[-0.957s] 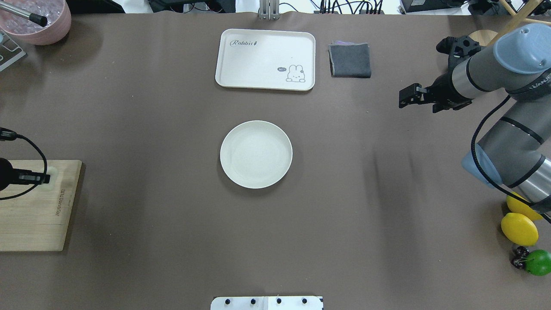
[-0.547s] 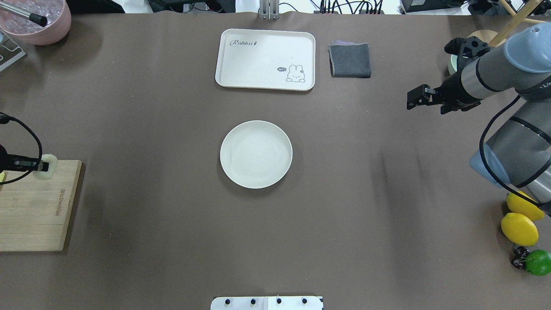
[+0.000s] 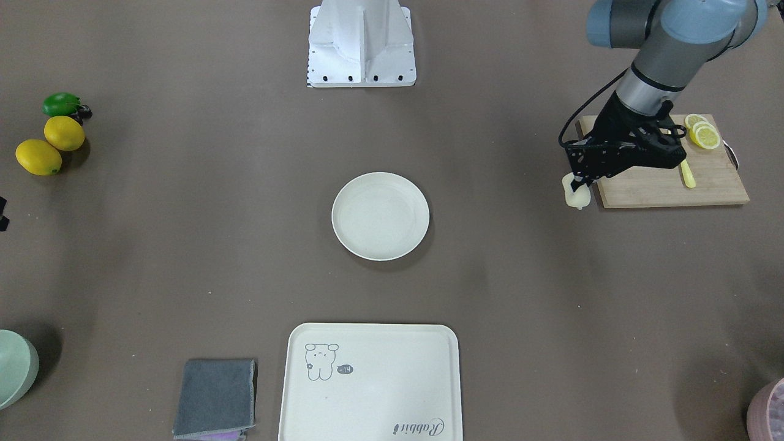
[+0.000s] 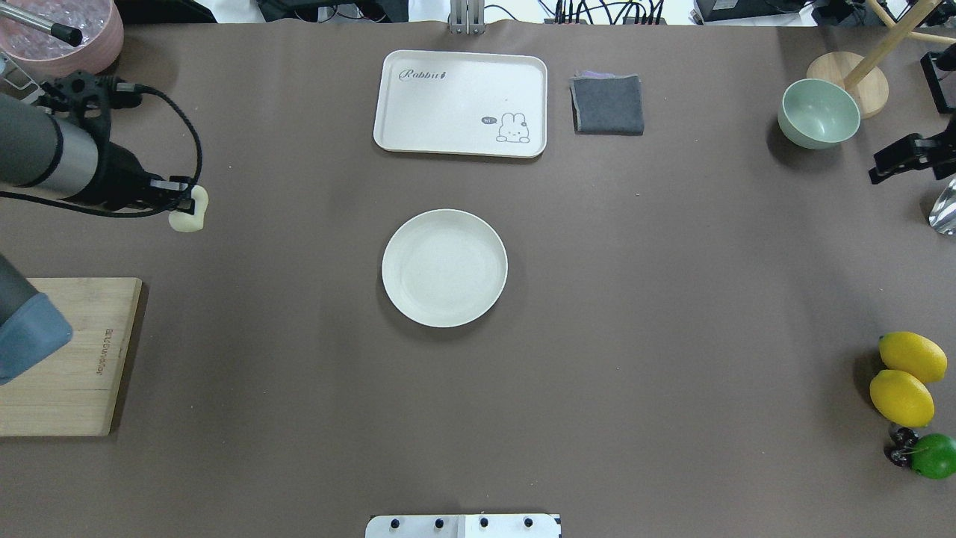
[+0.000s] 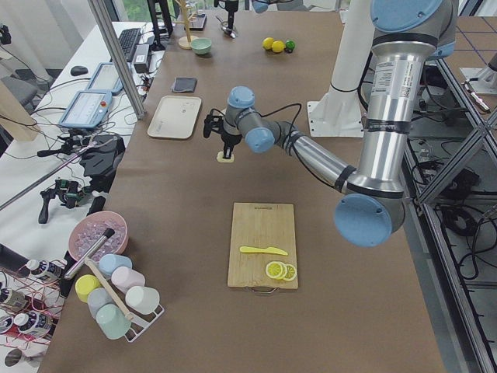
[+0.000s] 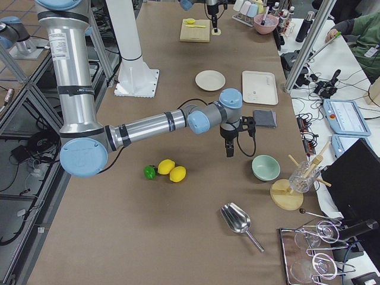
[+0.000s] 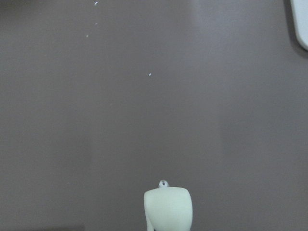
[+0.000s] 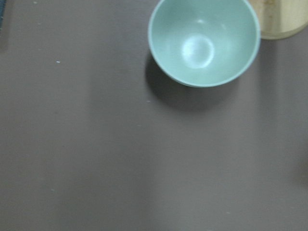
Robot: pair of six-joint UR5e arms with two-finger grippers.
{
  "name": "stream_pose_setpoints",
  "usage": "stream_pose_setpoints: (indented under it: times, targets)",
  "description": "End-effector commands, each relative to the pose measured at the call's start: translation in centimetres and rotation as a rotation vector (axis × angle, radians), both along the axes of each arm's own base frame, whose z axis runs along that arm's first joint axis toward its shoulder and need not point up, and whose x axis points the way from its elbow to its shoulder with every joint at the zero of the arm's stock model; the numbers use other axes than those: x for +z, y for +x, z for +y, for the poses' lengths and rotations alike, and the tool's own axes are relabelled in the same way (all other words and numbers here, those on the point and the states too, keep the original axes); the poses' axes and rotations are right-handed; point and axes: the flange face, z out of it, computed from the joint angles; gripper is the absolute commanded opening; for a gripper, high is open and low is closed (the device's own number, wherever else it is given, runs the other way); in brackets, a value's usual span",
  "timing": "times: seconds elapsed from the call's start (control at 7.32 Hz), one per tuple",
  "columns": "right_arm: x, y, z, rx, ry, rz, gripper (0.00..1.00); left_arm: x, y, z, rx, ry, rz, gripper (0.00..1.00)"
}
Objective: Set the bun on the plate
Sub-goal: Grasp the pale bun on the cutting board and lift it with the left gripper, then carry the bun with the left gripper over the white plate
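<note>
1. The left gripper (image 4: 185, 200) is shut tight on the bun (image 4: 187, 214). It pinches the top, so the soft white lump hangs down below it.
2. The bun is near the left edge of the surface, a little way past the wooden board (image 4: 67, 359). I think it is up in the air and not touching the surface.
3. The plate (image 4: 444, 267) sits in the middle of the surface with nothing on it yet. It is well apart from the bun.
4. So the picking-up part looks done, and the carrying part is the one in hand.
5. Next, the arm needs to go sideways toward the middle until the bun is over the plate. Then it should go down low and let go gently, so the bun does not roll off.
6. The right gripper (image 4: 880, 172) is moving by the right edge, near the green bowl (image 4: 818, 113). It is open.
</note>
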Motion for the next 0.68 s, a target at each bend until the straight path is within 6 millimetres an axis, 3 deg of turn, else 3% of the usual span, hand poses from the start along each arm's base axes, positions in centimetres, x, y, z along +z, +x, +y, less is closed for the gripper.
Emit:
stream_pose_setpoints:
  times: [0.0,0.14,0.27,0.55]
  targets:
    - [5.8,8.9,1.7,-0.047,-0.004,0.0,1.0,-9.6,8.7,0.1,-0.03,-0.024,-0.031,0.15]
    - [8.2,11.5,1.9,-0.046,-0.009,-0.012,1.0,-12.7,12.5,1.8,-0.032,-0.052,-0.011,0.14]
    - [9.6,13.0,1.9,-0.029,-0.026,-0.01,1.0,-13.8,14.9,2.7,-0.031,-0.086,0.01,0.14]
    - [11.7,14.6,2.3,0.0,-0.062,-0.014,1.0,-15.6,23.2,4.2,-0.077,-0.058,-0.001,0.14]
